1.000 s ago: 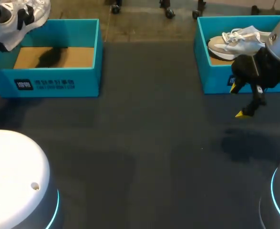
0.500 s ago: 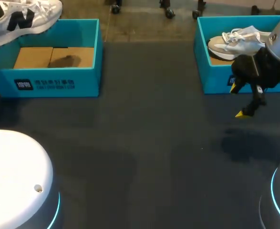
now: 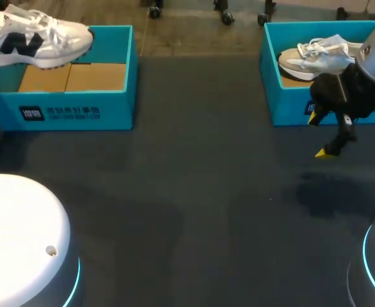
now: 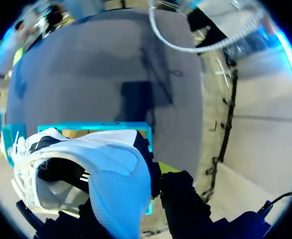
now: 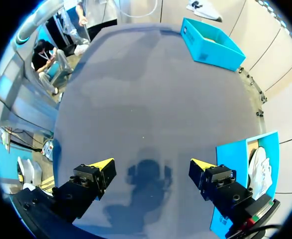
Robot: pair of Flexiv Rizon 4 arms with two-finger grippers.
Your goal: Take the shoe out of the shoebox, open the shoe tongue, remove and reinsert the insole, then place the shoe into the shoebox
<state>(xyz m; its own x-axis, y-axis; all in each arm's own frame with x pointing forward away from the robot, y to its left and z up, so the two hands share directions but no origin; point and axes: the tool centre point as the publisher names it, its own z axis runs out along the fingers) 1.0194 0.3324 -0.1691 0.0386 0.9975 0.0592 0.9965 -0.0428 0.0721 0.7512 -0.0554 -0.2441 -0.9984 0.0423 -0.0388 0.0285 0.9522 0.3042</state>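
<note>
A white shoe (image 3: 37,41) with a dark side mark hangs level over the back left of the left teal shoebox (image 3: 66,96). In the left wrist view my left gripper (image 4: 146,191) is shut on the heel of the shoe (image 4: 96,174), above the shoebox (image 4: 136,127); one yellow fingertip (image 4: 168,167) shows, the other is hidden by the shoe. My right gripper (image 3: 319,135) hangs open and holds nothing, just in front of the right shoebox (image 3: 289,102). In its own view the right gripper (image 5: 151,164) faces bare table.
A second pale shoe (image 3: 315,54) (image 5: 259,169) lies in the right teal shoebox, also seen beside the right gripper. The left shoebox has a brown cardboard floor (image 3: 72,77). The dark table (image 3: 193,192) stretches between the two boxes.
The held shoe has swung from a tilted pose to level and shifted right over the left shoebox. Its shadow has left the box floor. The right arm has not moved.
</note>
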